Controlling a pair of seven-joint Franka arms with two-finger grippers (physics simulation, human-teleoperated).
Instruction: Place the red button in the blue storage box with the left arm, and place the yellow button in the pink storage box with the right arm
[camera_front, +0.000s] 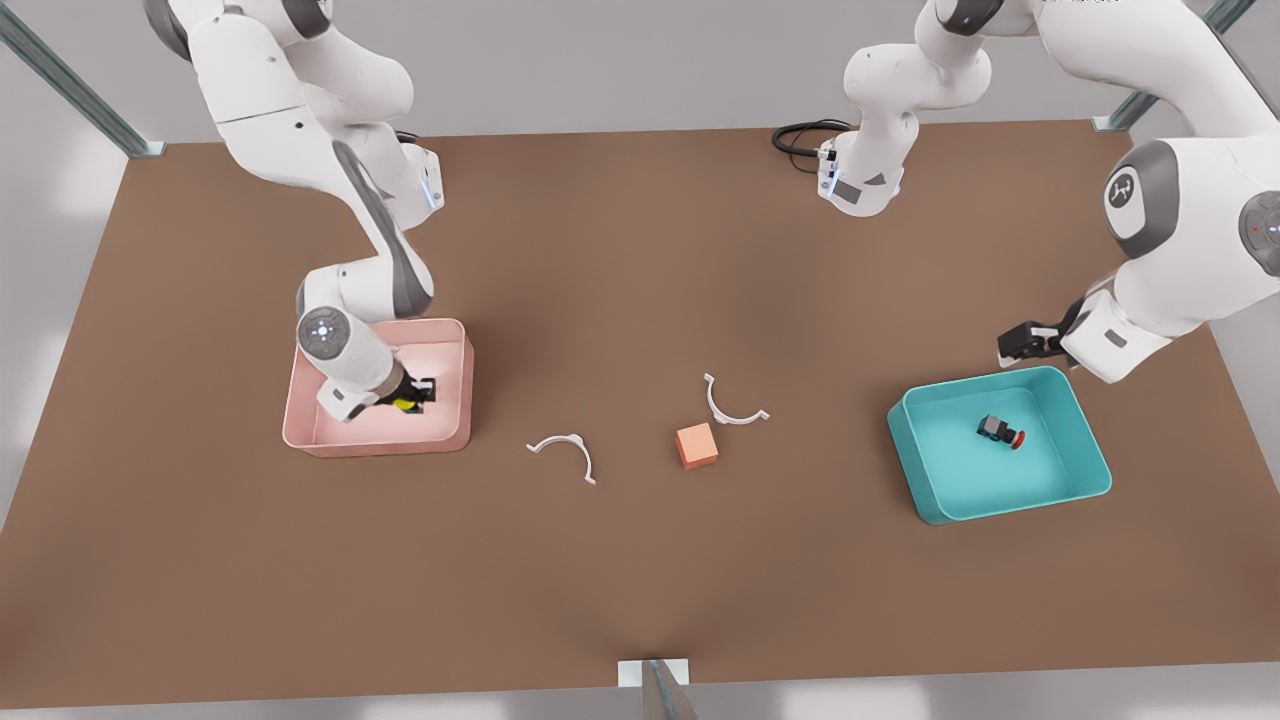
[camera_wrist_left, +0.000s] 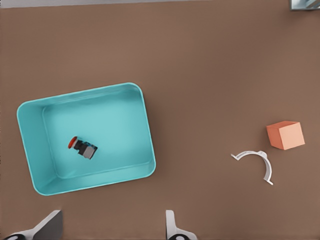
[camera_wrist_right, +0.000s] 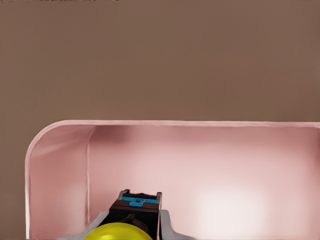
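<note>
Brown table (camera_front: 640, 560), grey walls, metal posts (camera_front: 70, 85)

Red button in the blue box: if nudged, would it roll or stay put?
The red button lies on its side on the blue box floor. Its blocky dark body would probably resist rolling; the rounded cap may make it pivot. It looks small, rigid and light, so a nudge likely slides it.

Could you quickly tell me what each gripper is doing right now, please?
Left gripper: open and empty, beside the blue box; the red button lies inside.
Right gripper: shut on the yellow button, inside the pink box.
</note>
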